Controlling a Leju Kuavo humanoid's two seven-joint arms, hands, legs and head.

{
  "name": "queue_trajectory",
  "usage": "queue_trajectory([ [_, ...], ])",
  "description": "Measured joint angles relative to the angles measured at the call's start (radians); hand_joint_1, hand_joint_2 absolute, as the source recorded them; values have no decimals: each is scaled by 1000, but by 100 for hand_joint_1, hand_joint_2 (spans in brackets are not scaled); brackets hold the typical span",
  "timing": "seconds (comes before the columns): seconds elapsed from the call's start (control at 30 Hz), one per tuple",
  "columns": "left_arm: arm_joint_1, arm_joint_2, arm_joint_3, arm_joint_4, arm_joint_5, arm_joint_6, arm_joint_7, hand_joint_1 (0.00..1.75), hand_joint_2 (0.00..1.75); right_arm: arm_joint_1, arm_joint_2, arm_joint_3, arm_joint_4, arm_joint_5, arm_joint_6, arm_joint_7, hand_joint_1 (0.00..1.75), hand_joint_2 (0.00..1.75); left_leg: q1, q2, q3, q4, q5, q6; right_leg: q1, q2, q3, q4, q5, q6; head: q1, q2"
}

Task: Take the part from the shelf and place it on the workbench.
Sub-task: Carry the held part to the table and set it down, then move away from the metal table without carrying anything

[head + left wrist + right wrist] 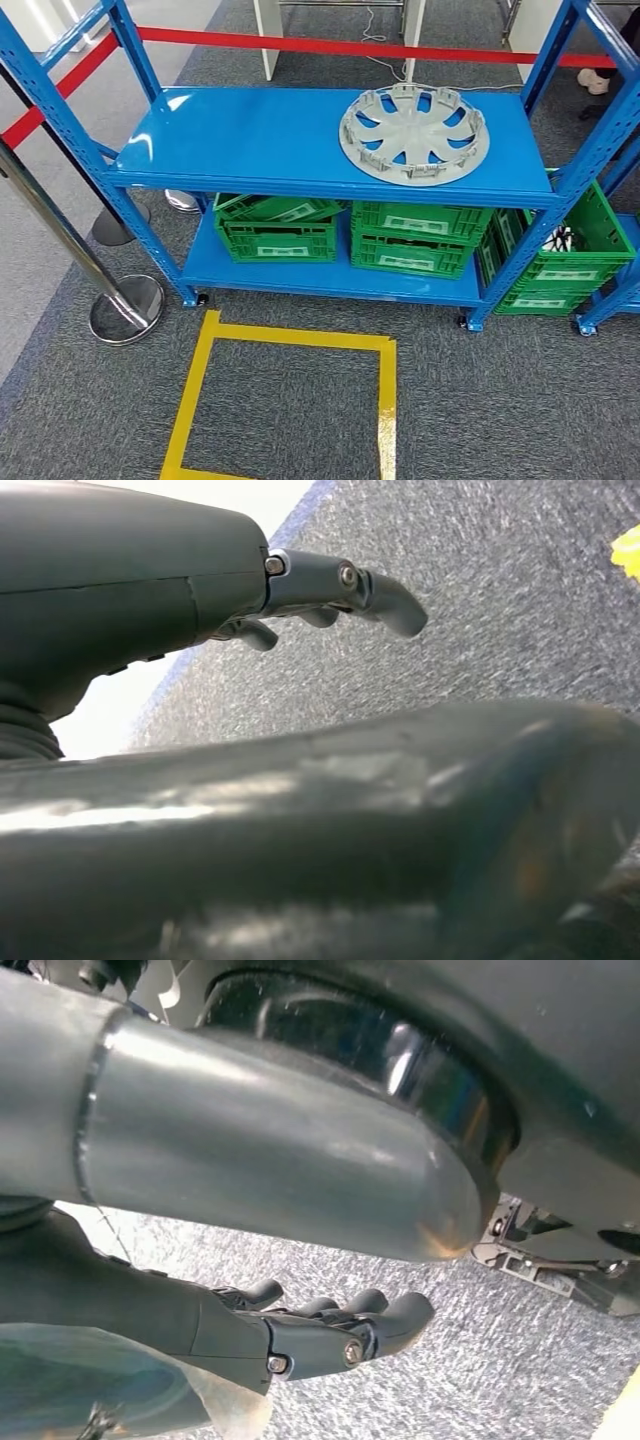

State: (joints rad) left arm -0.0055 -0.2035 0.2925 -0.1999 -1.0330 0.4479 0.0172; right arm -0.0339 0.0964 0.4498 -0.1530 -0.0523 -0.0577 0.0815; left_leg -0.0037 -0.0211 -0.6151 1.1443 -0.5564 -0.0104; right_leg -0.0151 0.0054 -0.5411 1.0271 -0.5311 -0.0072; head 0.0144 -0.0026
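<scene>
Upper right of the head view, grey wheel cover [413,133] lying on blue shelf [249,135], I am hanging my left hand [332,590] and right hand [332,1330] empty, fingers loosely extended.

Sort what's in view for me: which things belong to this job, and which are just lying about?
Job: wheel cover on the blue shelf; left hand and right hand, both holding nothing.
Lying about: green crates, yellow floor tape, red barrier belt, stanchion.
</scene>
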Motion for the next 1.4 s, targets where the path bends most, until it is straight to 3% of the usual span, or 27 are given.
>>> queue_trajectory([
  [0.07,0,0,0,0,0,0,0,0,0,2,-1,0,0,0,0,-1,0,0,3,8,-68,130,-46,-5,1,-9,6,0,-8,-5,-2,0],
  [0.1,1,0,0,0,0,0,0,0,0,3,-2,0,0,0,0,-1,0,0,3,9,-88,165,-48,-4,2,-12,10,0,-11,-5,-3,0],
  [0.13,2,1,0,0,0,0,0,0,0,3,-2,0,0,0,0,-1,0,0,3,9,-92,164,-30,-1,3,-14,16,0,-16,-5,-3,0],
  [0.2,3,1,0,0,0,0,0,0,0,3,-2,0,0,0,0,-2,0,0,-2,10,-50,59,46,15,6,-16,29,-1,-26,-4,-3,0],
  [0.27,2,2,0,0,0,0,0,0,0,1,-2,0,0,0,0,-2,0,0,-11,17,2,-57,86,36,9,-20,35,-4,-37,3,0,0],
  [0.33,1,3,1,0,0,1,0,0,0,1,-2,0,0,0,0,-2,0,0,-18,22,25,-105,76,46,8,-25,42,-8,-38,16,1,0],
  [0.43,4,2,1,0,1,2,1,0,0,-1,-3,0,0,0,0,-2,0,0,-13,15,53,-136,75,51,5,-25,55,7,-39,36,0,0],
  [0.5,5,1,2,0,1,2,1,0,0,-3,-3,0,0,0,0,-2,0,0,-7,14,71,-147,74,55,4,-15,7,86,-72,44,2,0],
  [0.57,3,-1,2,0,1,2,1,0,0,-3,-3,0,0,0,-1,-3,0,0,-6,13,78,-147,65,57,3,-9,-78,207,-115,53,4,0],
  [0.6,3,-1,2,0,1,2,1,0,0,-1,-3,0,0,0,-1,-3,0,0,-5,13,84,-147,59,56,2,-9,-111,242,-121,57,5,0],
  [0.63,5,-1,2,0,1,2,1,0,0,0,-3,0,0,0,-1,-4,0,0,-4,12,92,-147,52,54,2,-9,-129,246,-109,60,5,0],
  [0.7,6,-2,2,0,1,1,1,0,0,1,-5,0,0,-1,-1,-5,0,0,-2,10,116,-147,35,48,0,-9,-114,156,-27,62,5,0],
  [0.73,6,-2,2,0,1,0,1,0,0,2,-5,0,0,-1,-1,-4,0,0,-1,9,125,-147,26,43,0,-8,-98,98,13,62,6,0],
  [0.8,3,-2,2,1,1,-1,1,0,0,3,-6,0,0,1,0,-3,0,0,-3,7,132,-144,11,32,1,-5,-75,22,45,48,7,0],
  [0.87,0,-1,2,1,0,-3,1,0,0,4,-6,0,1,3,0,-1,0,0,-5,5,135,-141,3,22,3,-4,-69,9,36,25,6,0],
  [0.93,0,-1,2,1,-1,-4,1,0,0,6,-6,0,1,6,0,-1,0,0,-4,7,137,-122,-1,14,1,-6,-52,5,38,10,2,0],
  [1.0,-1,0,2,1,-2,-4,1,0,0,4,-6,0,1,6,0,-1,0,0,0,10,95,-34,-17,4,-1,-8,-30,0,31,-1,-1,0],
  [1.07,0,0,2,1,-5,-4,1,0,0,2,-6,0,1,4,0,-1,0,0,3,11,16,91,-62,-6,-1,-9,-14,-1,18,-6,-3,0],
  [1.13,4,0,2,1,-9,-4,0,0,0,3,-6,0,1,1,0,0,0,0,5,11,-37,141,-92,-9,0,-8,5,-2,2,-6,-3,0],
  [1.17,7,0,2,1,-10,-4,-1,0,0,5,-6,0,1,1,0,0,0,0,5,11,-43,121,-76,-6,0,-8,17,-2,-7,-5,-3,0],
  [1.23,12,0,2,1,-10,-4,-4,0,0,6,-6,0,1,2,0,0,0,0,1,13,-25,13,18,8,1,-7,38,-3,-25,-2,-3,0],
  [1.3,13,0,2,1,-12,-5,-6,0,0,4,-5,0,1,2,0,1,0,0,-7,14,-8,-74,78,25,4,-6,51,-5,-43,7,-4,0],
  [1.4,16,-1,2,1,-15,-5,-8,0,0,1,-5,0,1,1,0,1,0,0,-10,11,9,-107,84,42,6,-8,74,-2,-49,26,-5,0],
])
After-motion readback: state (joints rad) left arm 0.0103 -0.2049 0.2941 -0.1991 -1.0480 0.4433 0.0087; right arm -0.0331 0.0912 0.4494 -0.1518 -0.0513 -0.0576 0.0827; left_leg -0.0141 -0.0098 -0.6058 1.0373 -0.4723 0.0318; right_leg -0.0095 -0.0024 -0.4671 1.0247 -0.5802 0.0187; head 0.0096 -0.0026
